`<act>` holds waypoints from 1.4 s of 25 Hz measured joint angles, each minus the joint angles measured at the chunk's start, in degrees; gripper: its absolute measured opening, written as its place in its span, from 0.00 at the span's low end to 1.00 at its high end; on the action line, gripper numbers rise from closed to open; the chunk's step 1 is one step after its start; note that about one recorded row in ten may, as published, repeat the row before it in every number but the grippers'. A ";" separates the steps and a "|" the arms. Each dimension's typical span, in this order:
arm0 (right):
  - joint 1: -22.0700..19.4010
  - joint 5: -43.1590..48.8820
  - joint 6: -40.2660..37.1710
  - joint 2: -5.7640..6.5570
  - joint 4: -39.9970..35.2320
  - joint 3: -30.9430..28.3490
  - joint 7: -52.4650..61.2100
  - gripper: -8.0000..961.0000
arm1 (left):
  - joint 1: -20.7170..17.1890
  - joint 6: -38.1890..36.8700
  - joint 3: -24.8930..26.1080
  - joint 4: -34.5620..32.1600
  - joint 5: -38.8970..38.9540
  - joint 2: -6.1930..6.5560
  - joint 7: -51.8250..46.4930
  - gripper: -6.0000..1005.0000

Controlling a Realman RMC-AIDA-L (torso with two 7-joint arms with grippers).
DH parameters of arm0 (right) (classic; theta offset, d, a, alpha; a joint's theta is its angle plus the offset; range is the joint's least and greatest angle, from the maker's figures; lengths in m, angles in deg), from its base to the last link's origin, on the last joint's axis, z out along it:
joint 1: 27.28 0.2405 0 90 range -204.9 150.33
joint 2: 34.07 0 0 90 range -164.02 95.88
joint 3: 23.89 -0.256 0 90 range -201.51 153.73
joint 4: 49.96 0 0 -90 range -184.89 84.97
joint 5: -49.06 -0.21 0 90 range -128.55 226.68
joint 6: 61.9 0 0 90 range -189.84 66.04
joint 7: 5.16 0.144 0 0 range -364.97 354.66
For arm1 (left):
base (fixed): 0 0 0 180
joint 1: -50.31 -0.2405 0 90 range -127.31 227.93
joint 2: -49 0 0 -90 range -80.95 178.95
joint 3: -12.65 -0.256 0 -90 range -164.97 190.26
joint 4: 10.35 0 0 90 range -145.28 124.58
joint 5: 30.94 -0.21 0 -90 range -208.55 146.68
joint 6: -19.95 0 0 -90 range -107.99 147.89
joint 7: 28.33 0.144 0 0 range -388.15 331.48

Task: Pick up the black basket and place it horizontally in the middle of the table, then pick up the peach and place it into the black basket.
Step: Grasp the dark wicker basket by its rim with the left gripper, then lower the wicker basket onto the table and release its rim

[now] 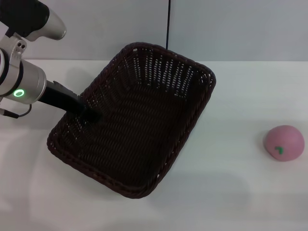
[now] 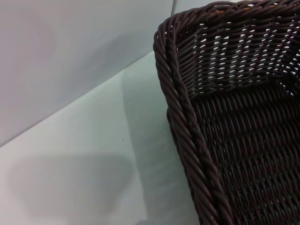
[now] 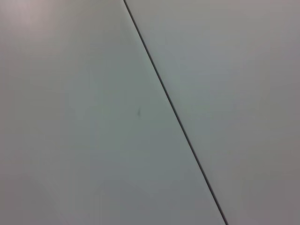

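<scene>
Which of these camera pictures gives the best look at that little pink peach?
The head view. There the peach sits whole on the white table, well to the right of the black basket. The left wrist view shows only basket weave, table and wall; the right wrist view shows none of it, just plain grey panels.

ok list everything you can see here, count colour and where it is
black basket: one, very dark brown-black wicker, middle of the table, lying at a diagonal, nothing inside it
peach: one, pink with a green stem mark, on the table to the right of the basket, apart from it
table: one, white, under everything
wall: pale grey panels with a dark vertical seam, behind the table
left gripper: one, black, at the basket's left rim, on a silver arm with a green ring light
right gripper: not in view
</scene>
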 joint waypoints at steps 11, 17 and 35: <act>-0.72 0.00 -0.09 -0.10 0.28 0.04 0.05 0.70 | -0.11 -0.32 -0.20 -1.09 -0.16 0.02 0.48 0.44; -0.76 0.01 -0.04 -0.11 0.33 0.04 0.05 0.70 | -0.02 -1.55 0.13 -4.25 0.05 0.17 2.90 0.32; -2.51 0.49 -0.76 -0.01 -0.21 0.67 2.21 0.70 | 5.82 -6.44 -2.01 -4.65 9.93 -0.09 44.46 0.24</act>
